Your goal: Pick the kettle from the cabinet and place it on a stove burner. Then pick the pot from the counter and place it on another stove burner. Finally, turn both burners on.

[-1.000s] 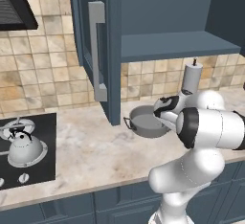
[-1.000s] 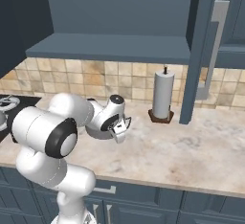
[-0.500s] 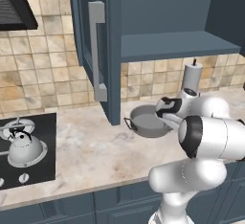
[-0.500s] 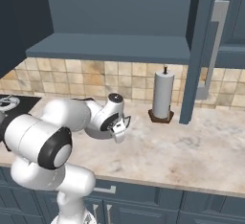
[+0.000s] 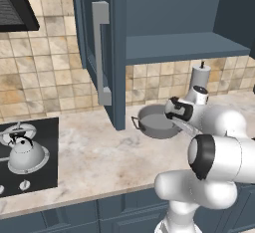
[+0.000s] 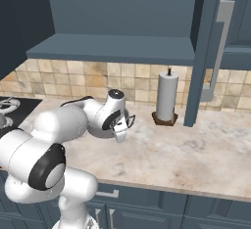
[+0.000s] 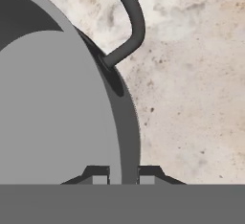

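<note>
Two narrow-set fingertips of the tool (image 7: pixel 123 175) pinch the wall of the pot (image 5: pixel 158 121) beside a loop handle at 12 o'clock on the tabletop (image 5: pixel 104 152); rigid, probably slick metal, best gripped by that rim.

one kettle (image 5: pixel 22 153) at the lower left of the left base view. one pot (image 5: pixel 155 122) in the middle. one paper towel roll (image 6: pixel 166 97) right of the middle in the right base view. one gripper (image 6: pixel 120 134) by the pot. two open cabinet doors: one door (image 5: pixel 102 48) at the upper left, another door (image 6: pixel 212 47) at the upper right.
</note>
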{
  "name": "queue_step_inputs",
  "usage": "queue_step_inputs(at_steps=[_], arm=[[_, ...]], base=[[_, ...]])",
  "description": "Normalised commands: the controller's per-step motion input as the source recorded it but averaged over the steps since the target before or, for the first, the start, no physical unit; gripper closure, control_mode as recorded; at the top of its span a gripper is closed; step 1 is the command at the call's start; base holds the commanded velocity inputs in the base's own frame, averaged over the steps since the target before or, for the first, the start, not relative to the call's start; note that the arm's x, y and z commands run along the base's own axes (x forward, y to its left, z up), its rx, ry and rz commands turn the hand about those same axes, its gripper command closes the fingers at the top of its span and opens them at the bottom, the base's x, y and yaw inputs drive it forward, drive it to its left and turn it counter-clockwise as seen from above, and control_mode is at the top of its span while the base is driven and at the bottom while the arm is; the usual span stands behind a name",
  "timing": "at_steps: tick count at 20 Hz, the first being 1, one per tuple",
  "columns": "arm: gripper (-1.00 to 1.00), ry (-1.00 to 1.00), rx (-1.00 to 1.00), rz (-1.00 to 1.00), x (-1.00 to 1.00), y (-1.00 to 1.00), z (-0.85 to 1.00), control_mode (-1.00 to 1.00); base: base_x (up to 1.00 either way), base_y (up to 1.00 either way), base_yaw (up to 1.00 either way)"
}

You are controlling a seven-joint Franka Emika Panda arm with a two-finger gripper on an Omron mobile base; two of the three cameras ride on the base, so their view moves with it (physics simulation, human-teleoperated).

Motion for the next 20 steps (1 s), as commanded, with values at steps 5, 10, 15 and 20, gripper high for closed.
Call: queue_step_inputs(at_steps=[5,10,15,20], arm=[[1.00,0.00,0.00,-0.07,-0.22,-0.11,0.31,-1.00],[1.00,0.00,0.00,-0.08,-0.23,-0.13,0.30,-1.00],[1.00,0.00,0.00,-0.07,-0.23,-0.10,0.28,-1.00],[1.00,0.00,0.00,-0.07,-0.30,-0.11,0.29,-1.00]], base=[[0.00,0.00,0.00],[0.00,0.00,0.00],[0.00,0.00,0.00],[0.00,0.00,0.00]])
